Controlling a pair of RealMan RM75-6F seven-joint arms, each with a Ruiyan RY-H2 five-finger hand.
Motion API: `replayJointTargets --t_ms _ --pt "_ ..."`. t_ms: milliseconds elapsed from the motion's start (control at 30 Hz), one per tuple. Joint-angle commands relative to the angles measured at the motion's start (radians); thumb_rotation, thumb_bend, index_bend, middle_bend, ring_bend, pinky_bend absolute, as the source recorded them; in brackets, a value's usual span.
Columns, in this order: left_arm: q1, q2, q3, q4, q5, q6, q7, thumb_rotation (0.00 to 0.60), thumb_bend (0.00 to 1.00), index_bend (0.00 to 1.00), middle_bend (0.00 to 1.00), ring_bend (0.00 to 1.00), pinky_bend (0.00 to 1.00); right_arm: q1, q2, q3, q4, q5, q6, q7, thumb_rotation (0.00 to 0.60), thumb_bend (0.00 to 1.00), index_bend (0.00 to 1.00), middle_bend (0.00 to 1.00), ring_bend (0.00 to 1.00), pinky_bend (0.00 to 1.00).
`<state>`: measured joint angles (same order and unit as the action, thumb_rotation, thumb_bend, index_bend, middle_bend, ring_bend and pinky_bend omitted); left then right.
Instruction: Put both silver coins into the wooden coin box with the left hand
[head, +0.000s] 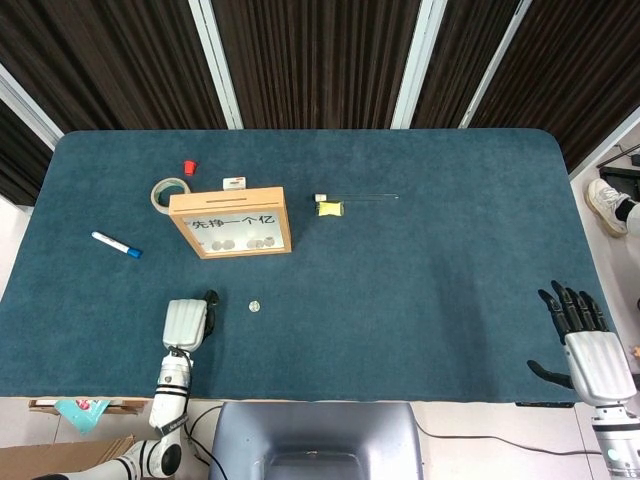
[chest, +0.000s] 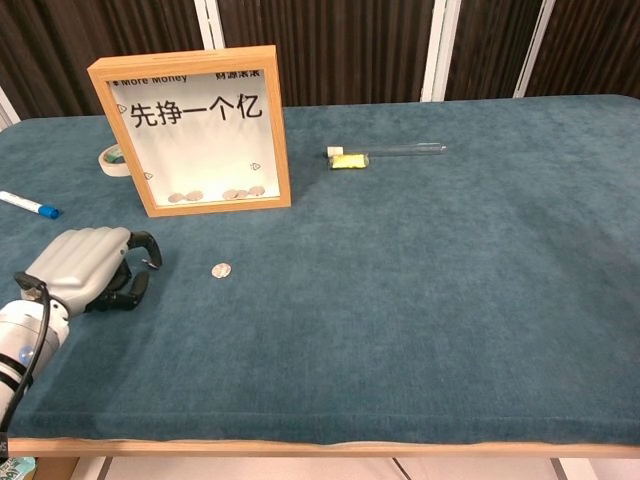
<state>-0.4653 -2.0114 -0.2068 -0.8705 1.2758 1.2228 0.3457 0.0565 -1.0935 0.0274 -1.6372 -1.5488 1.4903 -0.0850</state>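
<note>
The blue cloth-covered table (head: 420, 290) carries everything. The wooden coin box (chest: 190, 128) stands upright near the table's left-rear part, its long axis running left to right, its clear front panel facing the robot and its slotted top edge facing up in the head view. Several coins lie along the bottom inside it.

The left hand (chest: 85, 268) sits low over the near-left part of the table, in front of the box and well apart from it, knuckles up and fingers curled inward. In the chest view a small bright glint shows at its fingertips (chest: 145, 255), but whether this is a pinched coin cannot be told. The right hand (head: 583, 340) shows only in the head view, at the near-right edge of the table, fingers spread apart and holding nothing.

A test tube (chest: 388, 152) lies on its side to the right of the box, long axis left to right, with a separate small yellow item in front of its left end. A roll of tape (head: 168, 191) lies flat behind the box's left corner. A blue marker (head: 117, 244) lies left of the box, slanted. A small red cap (head: 189, 166) stands behind the tape.

One silver coin (chest: 221, 270) lies flat on the cloth just right of the left hand, with bare cloth between it and the box.
</note>
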Motion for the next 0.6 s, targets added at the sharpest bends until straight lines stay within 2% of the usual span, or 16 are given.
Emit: replayJointTargets --t_ms 33,267,500,600 --pt "-0.002 -0.001 -0.003 0.006 -0.003 -0.002 -0.001 0.6 0.43 0.42 1.0 1.0 1.0 0.0 -0.001 0.0 0.0 0.0 0.001 -0.001 0.6 0.2 0.0 0.0 0.0 0.0" --pt "-0.009 -0.004 -0.01 0.023 -0.01 -0.007 -0.015 0.6 0.43 0.46 1.0 1.0 1.0 -0.003 0.001 0.001 0.0 0.002 0.003 -0.001 0.6 0.2 0.0 0.0 0.0 0.0" --pt "-0.017 -0.017 -0.024 0.054 -0.013 0.004 -0.034 0.6 0.42 0.55 1.0 1.0 1.0 -0.004 0.003 -0.002 -0.001 -0.001 0.002 0.003 0.6 0.2 0.0 0.0 0.0 0.0" --pt "-0.018 -0.018 -0.025 0.063 -0.009 0.01 -0.049 0.6 0.42 0.56 1.0 1.0 1.0 -0.004 0.004 -0.002 -0.001 -0.002 0.003 0.003 0.6 0.2 0.0 0.0 0.0 0.0"
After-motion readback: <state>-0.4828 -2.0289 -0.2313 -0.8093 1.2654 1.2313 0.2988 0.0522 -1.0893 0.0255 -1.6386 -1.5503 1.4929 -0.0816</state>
